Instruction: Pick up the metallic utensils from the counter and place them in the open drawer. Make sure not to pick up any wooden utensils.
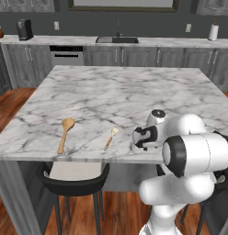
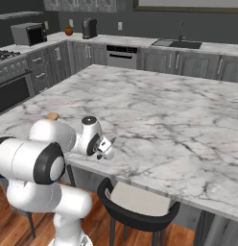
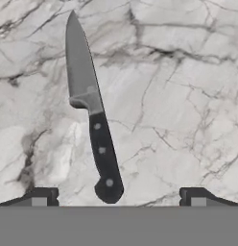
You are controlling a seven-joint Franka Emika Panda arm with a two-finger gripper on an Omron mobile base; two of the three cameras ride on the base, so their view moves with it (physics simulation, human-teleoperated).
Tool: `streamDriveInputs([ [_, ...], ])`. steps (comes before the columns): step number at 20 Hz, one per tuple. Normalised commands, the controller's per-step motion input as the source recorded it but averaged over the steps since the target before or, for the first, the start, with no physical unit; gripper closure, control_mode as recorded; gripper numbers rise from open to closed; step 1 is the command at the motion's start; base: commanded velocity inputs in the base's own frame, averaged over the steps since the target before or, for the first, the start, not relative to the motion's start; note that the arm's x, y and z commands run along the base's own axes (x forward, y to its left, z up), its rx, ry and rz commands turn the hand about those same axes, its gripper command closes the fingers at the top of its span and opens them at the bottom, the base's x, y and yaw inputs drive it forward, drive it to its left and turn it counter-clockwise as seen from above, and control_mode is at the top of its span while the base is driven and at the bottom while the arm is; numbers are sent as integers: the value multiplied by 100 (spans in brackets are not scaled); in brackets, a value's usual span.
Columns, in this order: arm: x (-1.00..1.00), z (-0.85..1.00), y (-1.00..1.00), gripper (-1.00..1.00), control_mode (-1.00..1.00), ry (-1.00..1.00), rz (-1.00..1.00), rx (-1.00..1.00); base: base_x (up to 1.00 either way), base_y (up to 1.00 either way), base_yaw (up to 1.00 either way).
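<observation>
Gripper (image 3: 116, 197) hovering over the knife (image 3: 92, 120)
Jaws gaping wide, nothing lifted; knife lying by the bench (image 1: 125, 92) near edge, drawer trip ahead.

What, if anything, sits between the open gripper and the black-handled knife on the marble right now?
Nothing visible does. In the hand view the knife lies flat on bare counter, its handle end between the two fingertips of the open gripper. The wooden spoons lie off to the side.
</observation>
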Motion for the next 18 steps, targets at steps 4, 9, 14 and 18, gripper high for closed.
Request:
streamDriveInputs([
  [4,42,-32,-3,-100,-100,3,1,0,0,0,0],
  [9,35,-32,0,-100,-100,4,0,0,0,0,0],
  [14,35,-38,0,-100,-100,4,0,0,0,0,0],
  [18,39,-50,0,100,-100,5,0,0,0,0,0],
])
